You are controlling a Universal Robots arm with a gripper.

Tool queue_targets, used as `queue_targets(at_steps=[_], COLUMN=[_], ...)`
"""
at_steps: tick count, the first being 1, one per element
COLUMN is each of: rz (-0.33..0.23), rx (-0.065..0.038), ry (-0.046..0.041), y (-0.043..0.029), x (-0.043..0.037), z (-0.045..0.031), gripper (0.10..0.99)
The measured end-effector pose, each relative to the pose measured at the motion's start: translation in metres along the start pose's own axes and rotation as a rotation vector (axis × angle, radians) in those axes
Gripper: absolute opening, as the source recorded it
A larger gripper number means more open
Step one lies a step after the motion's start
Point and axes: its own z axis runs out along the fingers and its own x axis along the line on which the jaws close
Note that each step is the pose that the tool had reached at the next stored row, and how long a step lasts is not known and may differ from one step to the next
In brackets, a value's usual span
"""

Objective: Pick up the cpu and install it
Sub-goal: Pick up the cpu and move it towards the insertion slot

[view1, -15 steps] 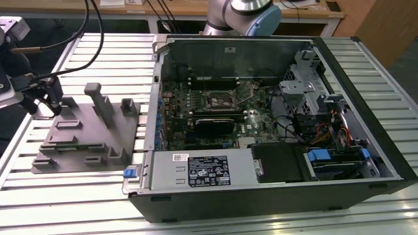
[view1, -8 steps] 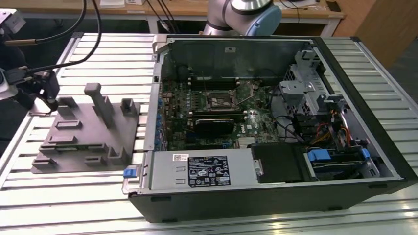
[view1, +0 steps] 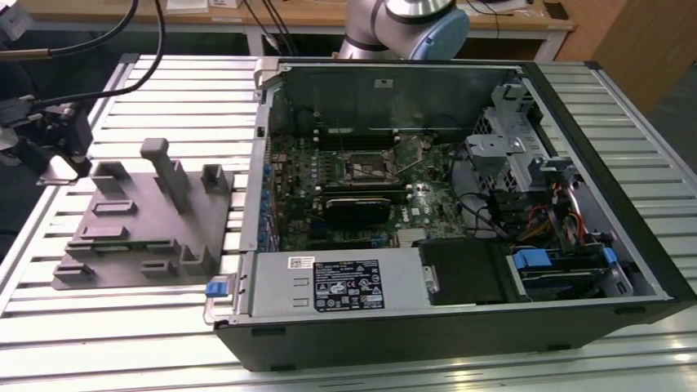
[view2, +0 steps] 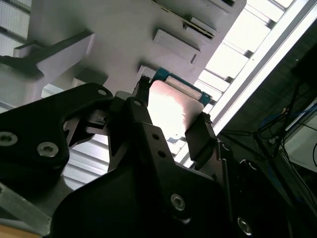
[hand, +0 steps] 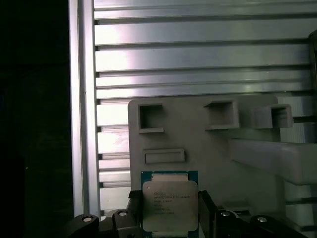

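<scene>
Fine dark print in several lines crosses the metal lid of the cpu point(hand: 170, 206) in the first wrist view, too small to read. In the exterior view, a black label point(view1: 348, 286) with white print and a small white sticker point(view1: 299, 261) sit on the computer's power supply point(view1: 401, 286); neither is legible.

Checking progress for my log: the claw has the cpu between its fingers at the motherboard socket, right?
Not quite: the claw has the cpu between its fingers, but at the grey fixture block, not the socket; the first wrist view shows it.
</scene>
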Motion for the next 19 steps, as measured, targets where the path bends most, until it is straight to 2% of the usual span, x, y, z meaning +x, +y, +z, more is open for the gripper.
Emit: queue_targets(at_steps=[19], rz=[0.000], rx=[0.000], ry=[-0.0001], y=[0.0020], x=[-0.0007], z=[-0.0325], gripper=[0.541])
